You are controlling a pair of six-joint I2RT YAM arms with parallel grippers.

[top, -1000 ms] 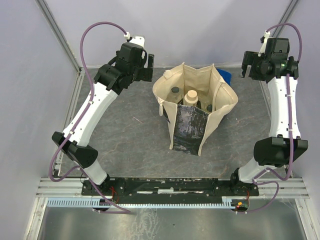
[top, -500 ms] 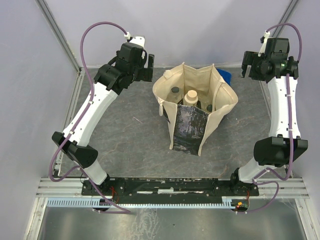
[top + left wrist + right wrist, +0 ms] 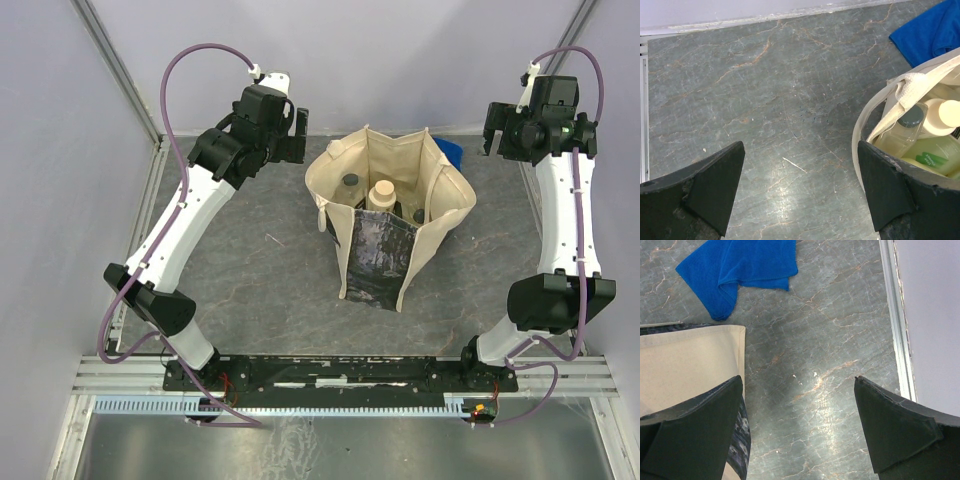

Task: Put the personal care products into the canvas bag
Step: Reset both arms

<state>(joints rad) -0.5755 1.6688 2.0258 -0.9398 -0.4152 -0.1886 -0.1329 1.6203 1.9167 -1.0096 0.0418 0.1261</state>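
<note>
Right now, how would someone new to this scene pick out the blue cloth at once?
Find the big beige canvas bag standing in the middle of the grey table. Just beyond its far corner, on the robot's right, the blue cloth lies crumpled on the tabletop. It is the only bright blue thing there, and it lies outside the bag.

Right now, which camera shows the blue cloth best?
The right wrist view: most of the blue cloth lies rumpled on the table near the canvas bag. The top external view shows only a sliver behind the bag; the left wrist view catches one corner.
</note>
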